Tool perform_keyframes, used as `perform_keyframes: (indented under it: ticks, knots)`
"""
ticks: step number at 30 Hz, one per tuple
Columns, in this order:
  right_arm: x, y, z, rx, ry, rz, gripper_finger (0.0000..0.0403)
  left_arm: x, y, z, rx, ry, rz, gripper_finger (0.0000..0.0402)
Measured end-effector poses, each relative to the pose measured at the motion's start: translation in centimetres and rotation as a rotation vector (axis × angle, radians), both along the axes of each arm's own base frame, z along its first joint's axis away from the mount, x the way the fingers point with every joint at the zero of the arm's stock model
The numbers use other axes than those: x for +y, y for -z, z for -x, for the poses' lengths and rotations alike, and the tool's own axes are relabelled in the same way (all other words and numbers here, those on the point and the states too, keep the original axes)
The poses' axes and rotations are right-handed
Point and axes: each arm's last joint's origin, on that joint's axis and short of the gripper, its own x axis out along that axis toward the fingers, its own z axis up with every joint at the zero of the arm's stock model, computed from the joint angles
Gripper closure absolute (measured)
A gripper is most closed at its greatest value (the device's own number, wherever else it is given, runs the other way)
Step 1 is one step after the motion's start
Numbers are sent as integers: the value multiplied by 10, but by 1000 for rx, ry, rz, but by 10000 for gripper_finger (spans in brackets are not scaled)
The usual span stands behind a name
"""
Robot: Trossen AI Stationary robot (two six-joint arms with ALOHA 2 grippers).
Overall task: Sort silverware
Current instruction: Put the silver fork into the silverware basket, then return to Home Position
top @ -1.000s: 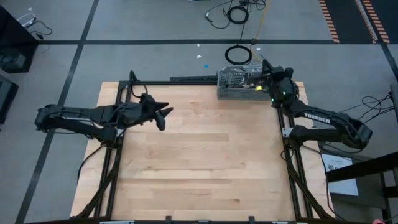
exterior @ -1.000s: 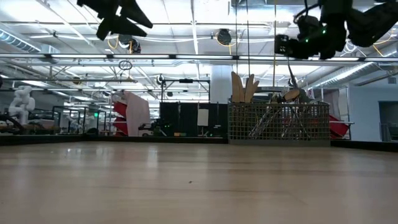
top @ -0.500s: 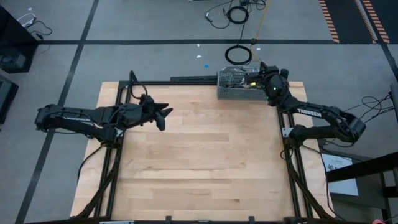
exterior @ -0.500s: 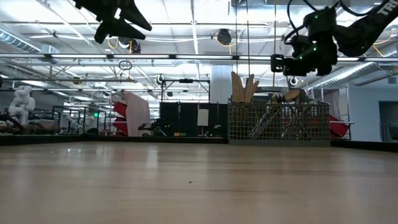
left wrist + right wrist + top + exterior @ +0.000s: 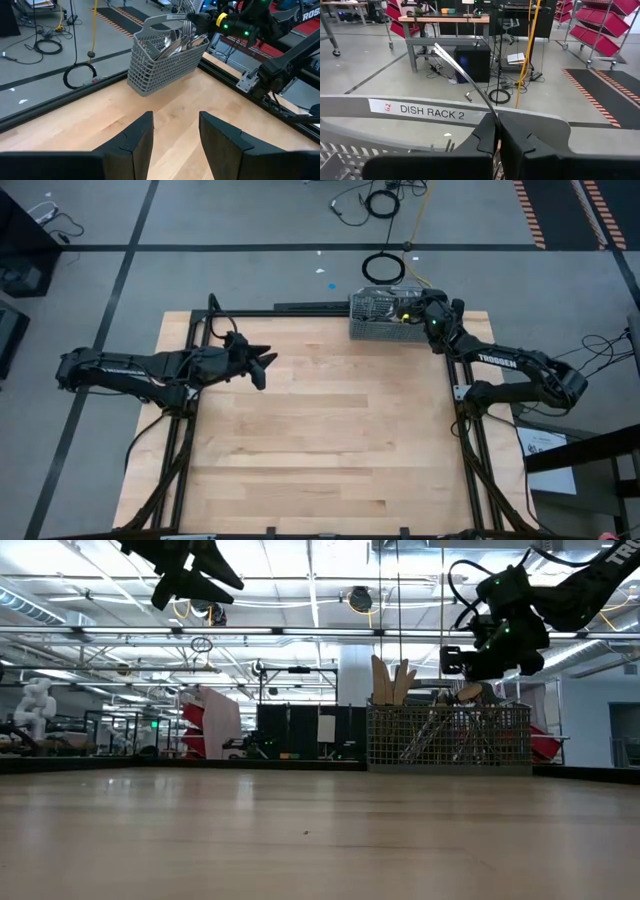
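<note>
Standing upright, silverware (image 5: 176,41) fills the grey caddy (image 5: 165,62) at the table's (image 5: 320,440) far edge.

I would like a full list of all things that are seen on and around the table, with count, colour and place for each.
cutlery caddy: one, grey mesh, far edge of the table, toward the right side
silverware: many pieces, shiny silver, standing in the caddy; exact count cannot be told
piece of silverware: one, silver, slim, pinched in the right gripper above the caddy
label: one, white, reads DISH RACK 2, on the caddy rim
table: one, light wood, black frame
cable coils: two, black, on the floor behind the caddy
left gripper: open, raised over the table's left side
right gripper: shut, over the caddy
</note>
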Motion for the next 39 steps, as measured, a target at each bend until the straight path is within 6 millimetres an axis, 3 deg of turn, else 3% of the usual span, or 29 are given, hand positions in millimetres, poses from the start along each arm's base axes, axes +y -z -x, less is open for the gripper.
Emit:
perform_keyframes:
  ticks: [13,20,27,39]
  knots:
    - [3,-6,3,-14,-4,20,286,0,0,0,10,3,-18,237]
    - [14,-27,11,-76,-17,88,232,0,0,0,10,3,-18,237]
    - [33,-51,20,-170,-59,175,218,0,-1,0,3,5,-18,237]
    - [66,-77,16,-407,-571,213,218,1,-27,-6,-219,141,-106,237]
